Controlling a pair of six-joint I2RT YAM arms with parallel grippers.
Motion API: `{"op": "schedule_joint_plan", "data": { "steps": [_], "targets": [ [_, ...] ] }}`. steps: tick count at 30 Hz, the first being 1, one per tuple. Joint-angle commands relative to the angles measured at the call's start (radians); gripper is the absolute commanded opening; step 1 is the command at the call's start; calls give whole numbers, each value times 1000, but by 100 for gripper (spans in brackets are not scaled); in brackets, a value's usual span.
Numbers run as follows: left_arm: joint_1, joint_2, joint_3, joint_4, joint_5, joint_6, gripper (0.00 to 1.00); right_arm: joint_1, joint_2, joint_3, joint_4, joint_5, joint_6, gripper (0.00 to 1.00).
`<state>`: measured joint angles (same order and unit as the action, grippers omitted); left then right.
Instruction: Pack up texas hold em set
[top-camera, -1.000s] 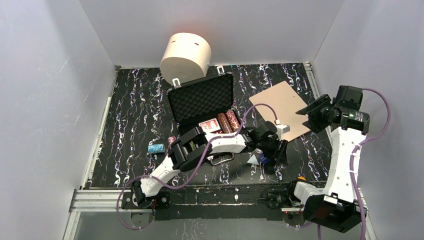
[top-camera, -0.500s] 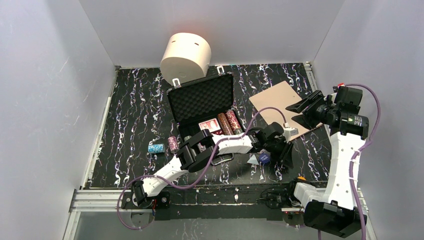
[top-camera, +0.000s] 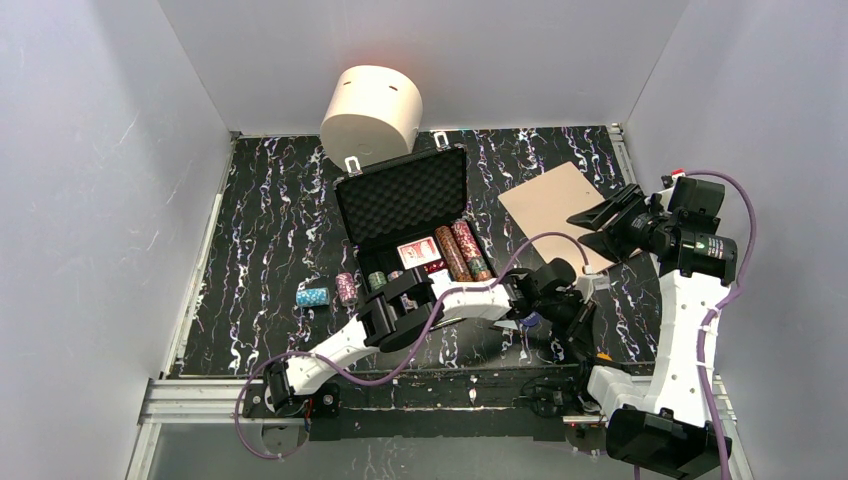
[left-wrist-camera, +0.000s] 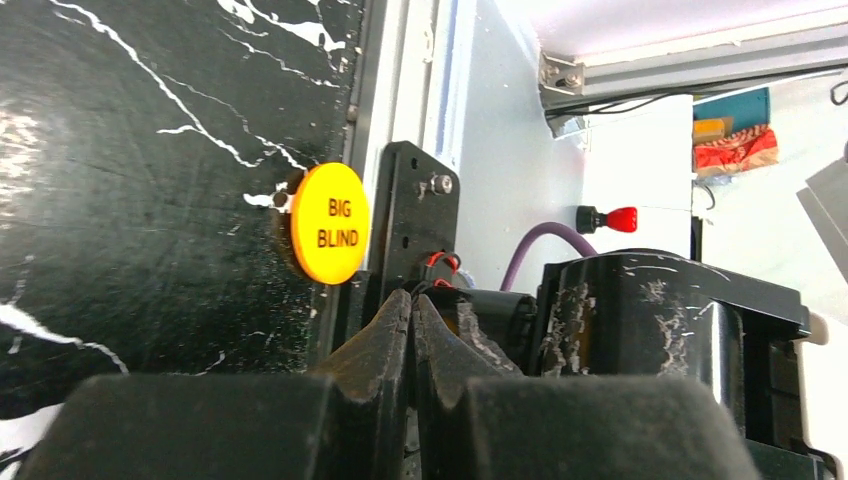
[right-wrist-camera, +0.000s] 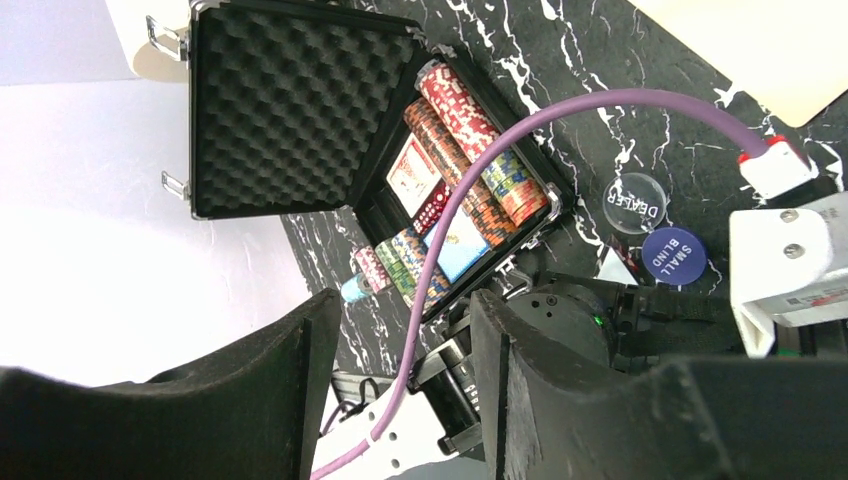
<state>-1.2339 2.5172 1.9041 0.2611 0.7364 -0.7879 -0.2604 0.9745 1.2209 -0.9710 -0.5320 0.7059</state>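
The black briefcase (top-camera: 405, 200) lies open mid-table, its foam lid (right-wrist-camera: 290, 110) raised and chip stacks (right-wrist-camera: 462, 125) and card decks (right-wrist-camera: 412, 175) in its tray. Two loose chip stacks (top-camera: 346, 288) (top-camera: 313, 296) lie to its left. A yellow BIG BLIND button (left-wrist-camera: 330, 223) lies at the table's front right edge (top-camera: 600, 357). My left gripper (left-wrist-camera: 412, 300) is shut on nothing, its tips just short of that button (top-camera: 578, 330). A blue SMALL BLIND button (right-wrist-camera: 672, 255) and a clear DEALER button (right-wrist-camera: 635, 203) lie beside the left arm. My right gripper (right-wrist-camera: 405, 310) hangs open and empty above the table (top-camera: 598, 228).
A tan flat board (top-camera: 555, 205) lies at the right, under the right gripper. A cream cylinder (top-camera: 372, 110) stands behind the case. Grey walls close three sides. The left arm's purple cable (right-wrist-camera: 560, 105) crosses over the case. A metal rail (left-wrist-camera: 405, 90) borders the table by the yellow button.
The left gripper has closed from part open to shut and shifted right, toward the front edge. The right arm has swung slightly left and turned.
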Motion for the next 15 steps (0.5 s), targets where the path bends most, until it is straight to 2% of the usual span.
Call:
{"op": "schedule_joint_plan", "data": {
  "steps": [1,8,12,15],
  "targets": [
    [-21,11,34,23,68,-20,3,4,-6,50,-20,-60,-3,59],
    [-32,53,68,10,52,-20,5,5,-6,71,-77,-83,-6,59],
    [-43,74,93,3,66,-26,5,4,-14,82,-126,-30,-20,46],
    [-48,68,88,2,64,-25,4,4,-30,85,-155,49,-41,52]
  ]
}}
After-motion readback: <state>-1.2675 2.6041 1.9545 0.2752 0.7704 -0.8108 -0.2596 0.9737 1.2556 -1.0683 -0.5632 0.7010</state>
